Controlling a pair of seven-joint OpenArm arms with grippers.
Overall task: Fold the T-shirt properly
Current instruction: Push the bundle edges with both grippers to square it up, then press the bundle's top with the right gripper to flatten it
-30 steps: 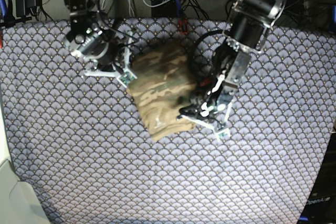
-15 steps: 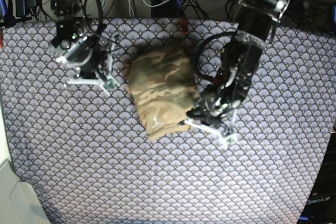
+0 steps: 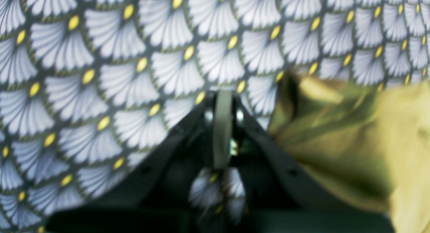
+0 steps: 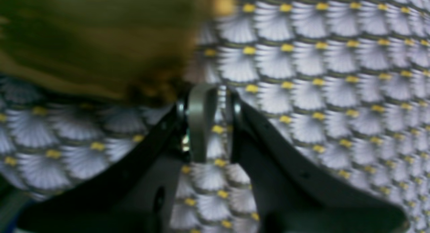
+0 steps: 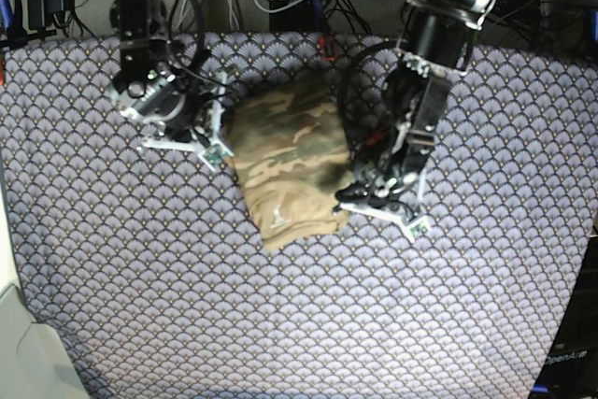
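Back beside the T-shirt (image 5: 291, 156), the right end effector (image 4: 215, 102) sits slightly parted and empty; left end effector (image 3: 222, 102) closed, empty.

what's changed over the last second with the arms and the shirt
The right gripper swung out away from the T-shirt, then came back beside its edge. The left gripper shifted slightly outward along the shirt's lower corner. Neither holds cloth now. The folded shirt and the tablecloth stayed put.

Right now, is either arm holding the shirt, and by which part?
Neither. The left gripper is shut on nothing beside the T-shirt; the right gripper shows only tablecloth between its jaws.
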